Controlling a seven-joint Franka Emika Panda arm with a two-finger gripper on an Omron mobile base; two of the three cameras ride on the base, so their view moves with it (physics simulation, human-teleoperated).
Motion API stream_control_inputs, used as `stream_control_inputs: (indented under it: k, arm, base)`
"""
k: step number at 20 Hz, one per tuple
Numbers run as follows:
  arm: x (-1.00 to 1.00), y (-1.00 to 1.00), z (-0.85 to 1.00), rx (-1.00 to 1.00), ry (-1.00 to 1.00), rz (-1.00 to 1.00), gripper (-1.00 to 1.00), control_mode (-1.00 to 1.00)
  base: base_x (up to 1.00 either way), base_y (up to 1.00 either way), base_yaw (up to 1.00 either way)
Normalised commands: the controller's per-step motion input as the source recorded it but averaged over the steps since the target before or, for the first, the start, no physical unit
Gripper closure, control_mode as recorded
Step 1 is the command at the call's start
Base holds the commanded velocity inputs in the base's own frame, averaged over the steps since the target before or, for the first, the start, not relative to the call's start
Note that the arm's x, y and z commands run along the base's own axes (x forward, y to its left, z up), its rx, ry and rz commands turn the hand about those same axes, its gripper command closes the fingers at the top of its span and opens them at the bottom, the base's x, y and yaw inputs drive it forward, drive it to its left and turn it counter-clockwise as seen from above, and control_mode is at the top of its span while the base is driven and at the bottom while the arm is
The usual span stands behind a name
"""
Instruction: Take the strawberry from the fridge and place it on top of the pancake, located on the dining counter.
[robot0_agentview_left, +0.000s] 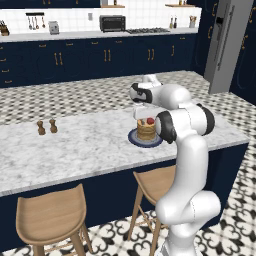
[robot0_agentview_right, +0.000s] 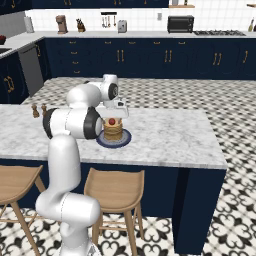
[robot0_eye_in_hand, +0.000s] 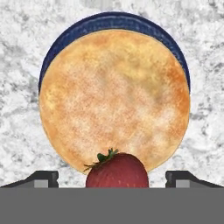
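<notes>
Marble table (robot0_agentview_left: 75, 145) carrying dark blue plate (robot0_eye_in_hand: 113, 19) near its right end. Pancake (robot0_eye_in_hand: 114, 98) stacked on plate. Gripper (robot0_eye_in_hand: 112, 177) directly above stack, fingers spread wide apart, released. Strawberry (robot0_eye_in_hand: 117, 170) resting on pancake edge between fingertips, touching neither.

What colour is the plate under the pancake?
Dark navy blue plate, clearest in the hand view.

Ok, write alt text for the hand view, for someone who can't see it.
A red strawberry with green leaves sits at the near edge of a round golden pancake, between the open gripper's two dark fingertips, which stand clear of it. The pancake lies on a dark blue plate on the white-grey marble dining counter.
</notes>
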Motion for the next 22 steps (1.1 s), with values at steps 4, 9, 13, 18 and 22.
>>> stream_control_inputs:
  k: [4,9,13,18,22]
  arm:
    - [0.08,0.03,0.06,0.0,0.0,0.01,-1.0,-1.0]
    - [0.23,0.17,0.24,-0.02,0.0,0.0,-1.0,-1.0]
    - [-0.09,0.03,0.65,0.0,-0.13,0.0,-1.0,-1.0]
    - [-0.68,0.3,0.89,-0.04,-0.35,0.02,-1.0,-1.0]
    - [-1.0,0.79,0.14,-0.13,-0.32,0.09,-1.0,-1.0]
  base:
    - [0.0,0.0,0.0]
    - [0.0,0.0,0.0]
    - [0.0,0.0,0.0]
    - [0.0,0.0,0.0]
    - [0.0,0.0,0.0]
